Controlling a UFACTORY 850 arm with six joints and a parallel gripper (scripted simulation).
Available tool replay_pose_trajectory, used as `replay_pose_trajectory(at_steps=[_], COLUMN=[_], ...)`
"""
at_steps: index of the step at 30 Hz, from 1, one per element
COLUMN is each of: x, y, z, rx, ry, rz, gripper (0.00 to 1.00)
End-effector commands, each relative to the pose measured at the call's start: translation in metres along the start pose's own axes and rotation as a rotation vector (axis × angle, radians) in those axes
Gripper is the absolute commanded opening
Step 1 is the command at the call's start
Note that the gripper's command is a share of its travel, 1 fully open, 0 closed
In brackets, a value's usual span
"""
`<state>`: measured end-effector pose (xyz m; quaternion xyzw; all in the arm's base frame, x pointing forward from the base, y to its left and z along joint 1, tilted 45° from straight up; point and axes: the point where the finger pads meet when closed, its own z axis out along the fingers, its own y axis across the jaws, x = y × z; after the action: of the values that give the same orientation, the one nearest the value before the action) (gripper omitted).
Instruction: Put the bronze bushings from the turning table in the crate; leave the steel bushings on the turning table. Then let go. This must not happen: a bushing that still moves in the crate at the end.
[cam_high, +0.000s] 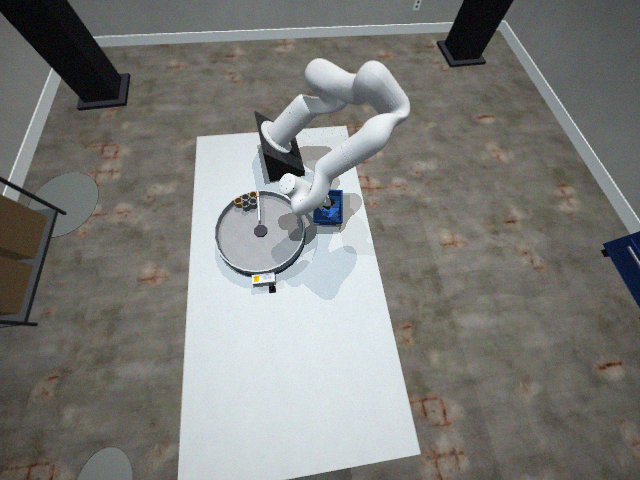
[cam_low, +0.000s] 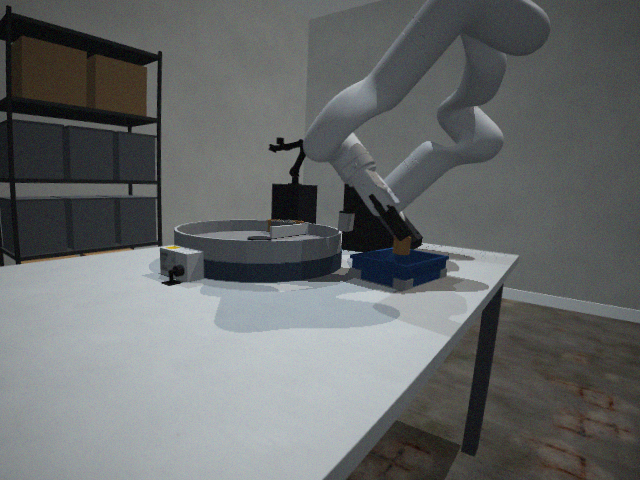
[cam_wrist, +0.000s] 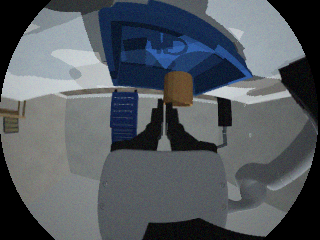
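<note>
My gripper (cam_low: 402, 238) is shut on a bronze bushing (cam_low: 401, 245) and holds it just above the inside of the blue crate (cam_low: 398, 266). In the wrist view the bronze bushing (cam_wrist: 178, 88) sits at my fingertips (cam_wrist: 167, 103) with the crate (cam_wrist: 170, 50) right behind it. In the overhead view my wrist hides the bushing over the crate (cam_high: 331, 208). The round grey turning table (cam_high: 260, 231) lies left of the crate. Near its far rim a small cluster holds bronze bushings (cam_high: 238, 200) and dark steel bushings (cam_high: 250, 203) beside a white divider bar (cam_high: 258, 212).
A small white control box (cam_high: 263, 279) sits at the turning table's near edge. My black base mount (cam_high: 280, 149) stands behind the turning table. A shelf rack with boxes (cam_low: 77, 134) stands off the table at the left.
</note>
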<state>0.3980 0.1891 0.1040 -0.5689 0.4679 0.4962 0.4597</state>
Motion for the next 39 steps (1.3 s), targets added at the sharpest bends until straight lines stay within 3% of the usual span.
replay_pose_trajectory(at_steps=[1, 15, 39], x=[0.000, 0.002, 0.024], y=[0.000, 0.000, 0.000], z=[0.000, 0.003, 0.029], rx=[0.001, 0.001, 0.001], ry=[0.000, 0.000, 0.000], rz=[-0.001, -0.001, -0.001], gripper=[0.00, 0.00, 0.00])
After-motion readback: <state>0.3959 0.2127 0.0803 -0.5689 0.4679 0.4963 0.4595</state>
